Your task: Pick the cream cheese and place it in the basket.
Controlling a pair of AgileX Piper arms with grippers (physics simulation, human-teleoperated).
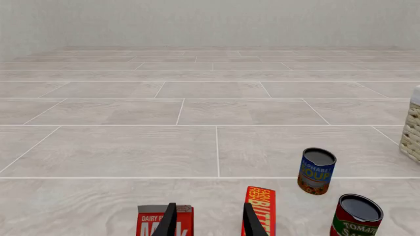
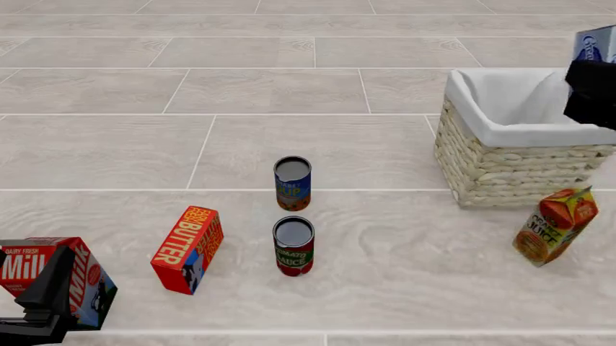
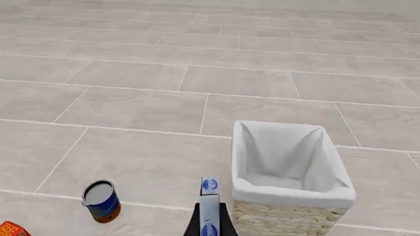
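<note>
The right claw (image 3: 210, 223) holds the cream cheese (image 3: 209, 206) up high, next to the basket (image 2: 510, 169).

On the far left, the left claw (image 1: 208, 221) sits low with its fingers apart, by the milk carton (image 2: 58, 277). Next come the butter box (image 2: 189, 249), then the soup can (image 2: 293, 183) with the tomato can (image 2: 293, 245) in front of it. The basket on the right has only its white cloth inside. The juice carton (image 2: 555, 225) leans in front of the basket. All these stand on the tiled floor.
</note>
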